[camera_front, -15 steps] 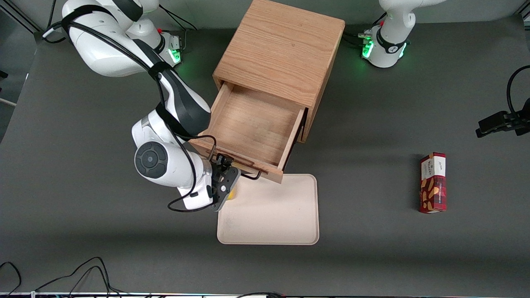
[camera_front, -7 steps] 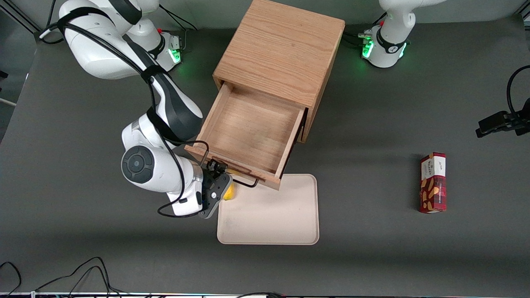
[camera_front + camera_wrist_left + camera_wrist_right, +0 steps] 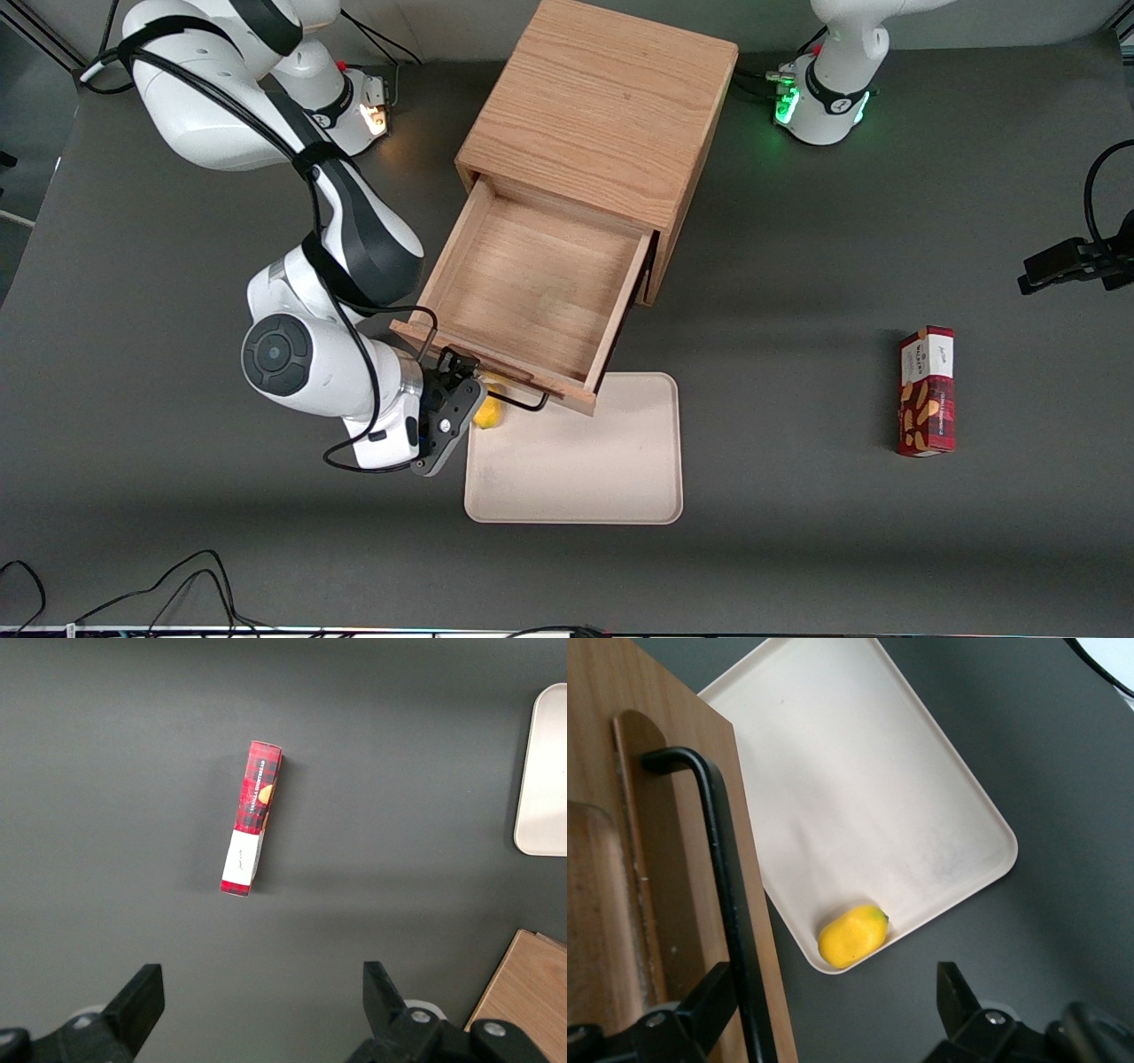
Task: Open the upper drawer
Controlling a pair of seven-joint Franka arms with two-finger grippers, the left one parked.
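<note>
- Counter point(image 3: 177, 532): dark grey surface carrying all items.
- Cabinet point(image 3: 602, 106): light-oak box standing at mid-counter.
- Upper drawer point(image 3: 532, 283): pulled well out of the cabinet toward the front camera; interior bare wood. Its front panel overhangs the cabinet-side edge of the tray.
- Tray point(image 3: 576, 461): cream, rounded corners, flat on the counter in front of the drawer, nearer the front camera.
- Snack box point(image 3: 926, 390): red with white end, lying flat toward the parked arm's end of the counter, well apart from the tray.
- Tool point(image 3: 447, 390): at the drawer front, at the working-arm end of the handle. Fingers spread apart; one finger point(image 3: 700, 1010) sits beside the handle bar, the other stands clear, nothing clamped.
- Handle point(image 3: 718, 877): thin black wire bar on the drawer front.
- Yellow fruit point(image 3: 850, 936): small, resting in a tray corner, just beside the tool.
</note>
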